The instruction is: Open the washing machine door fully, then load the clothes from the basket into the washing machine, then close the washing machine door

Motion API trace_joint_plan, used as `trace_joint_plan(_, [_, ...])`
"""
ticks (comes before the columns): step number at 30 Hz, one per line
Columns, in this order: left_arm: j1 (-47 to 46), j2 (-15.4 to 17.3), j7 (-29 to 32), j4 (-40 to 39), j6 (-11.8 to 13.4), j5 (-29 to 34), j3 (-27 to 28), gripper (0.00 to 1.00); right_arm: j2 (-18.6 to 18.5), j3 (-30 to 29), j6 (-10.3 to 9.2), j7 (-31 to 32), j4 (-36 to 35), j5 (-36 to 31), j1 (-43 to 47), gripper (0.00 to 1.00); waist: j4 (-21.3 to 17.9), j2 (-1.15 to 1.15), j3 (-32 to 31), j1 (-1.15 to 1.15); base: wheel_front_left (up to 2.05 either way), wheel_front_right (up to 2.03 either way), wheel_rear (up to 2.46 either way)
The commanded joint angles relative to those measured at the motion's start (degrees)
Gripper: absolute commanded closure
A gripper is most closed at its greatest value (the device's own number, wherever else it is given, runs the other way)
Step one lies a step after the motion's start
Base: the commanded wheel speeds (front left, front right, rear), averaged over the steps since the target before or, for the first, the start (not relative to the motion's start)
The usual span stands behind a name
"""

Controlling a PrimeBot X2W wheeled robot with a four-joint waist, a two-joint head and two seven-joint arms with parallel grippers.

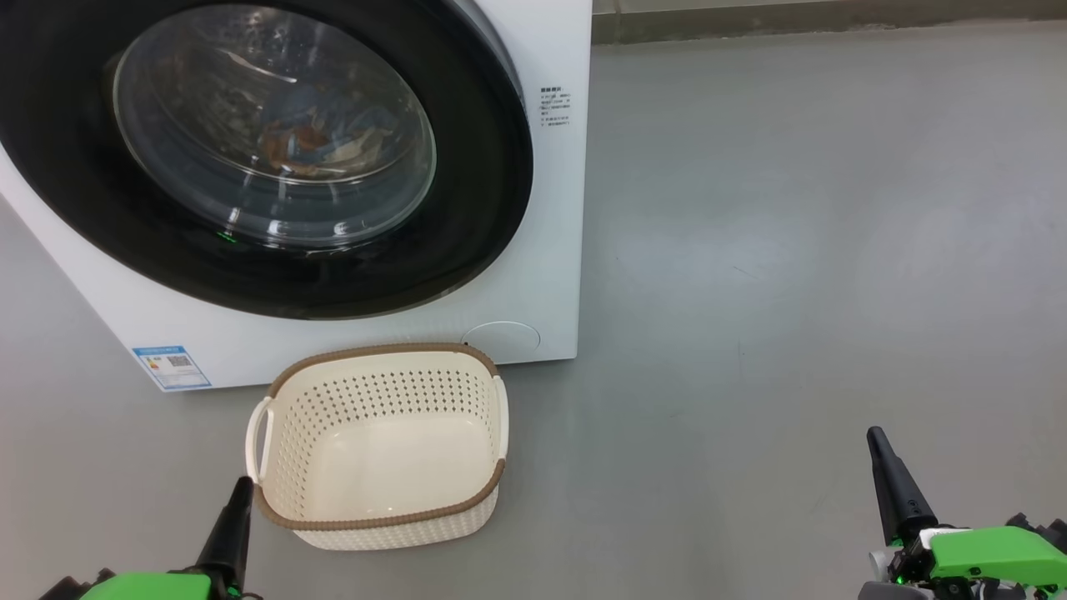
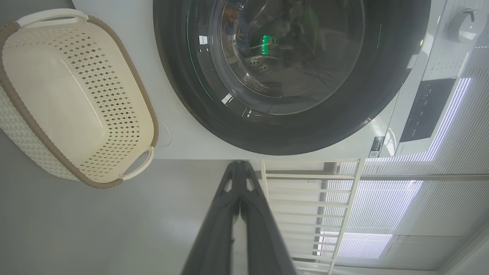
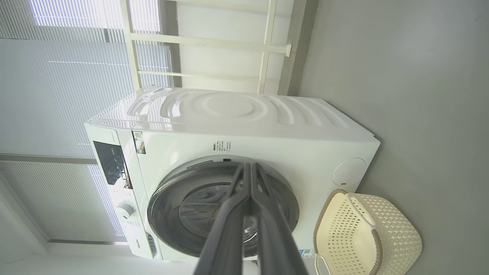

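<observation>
The washing machine [image 1: 533, 275] [image 3: 237, 118] stands at the upper left of the head view, its round black-rimmed door [image 1: 267, 150] [image 2: 282, 72] [image 3: 223, 208] lying flush against the front. Through the glass, blue and orange-brown clothes [image 1: 321, 142] lie in the drum. The cream basket [image 1: 379, 446] [image 2: 72, 95] [image 3: 366, 236] sits on the floor before the machine with nothing inside. My left gripper [image 1: 242, 487] [image 2: 239, 165] is shut, its tip beside the basket's left handle. My right gripper [image 1: 875, 437] [image 3: 250, 166] is shut, far right of the basket over bare floor.
Grey floor [image 1: 792, 250] spreads to the right of the machine. A blue label sticker [image 1: 171, 367] marks the machine's lower front. A white railing [image 3: 214, 42] and window blinds [image 3: 57, 95] stand behind the machine.
</observation>
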Motion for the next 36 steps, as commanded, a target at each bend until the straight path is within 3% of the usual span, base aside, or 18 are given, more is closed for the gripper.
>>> trace_joint_plan(1, [-2.92, 0.75, 0.66, -1.67, -0.16, -2.09, 2.28, 1.00, -0.74, 1.29, 0.10, 0.70, -1.37, 2.45, -2.65, 1.00, -0.03, 0.00, 0.02, 0.00, 0.00, 0.00, 0.00])
trace_joint_plan(6, [-3.13, 0.70, 1.26, -1.70, -0.16, -4.13, 2.71, 1.00, -0.75, 1.31, 0.09, 1.28, -1.28, 4.89, -2.81, 1.00, -0.09, 0.00, 0.07, 0.00, 0.00, 0.00, 0.00])
trace_joint_plan(36, [-3.16, 0.50, 1.49, -1.70, -0.16, -3.89, 3.00, 1.00, -0.75, 1.31, 0.09, 1.28, -1.28, 4.89, -2.81, 1.00, -0.09, 0.00, 0.07, 0.00, 0.00, 0.00, 0.00])
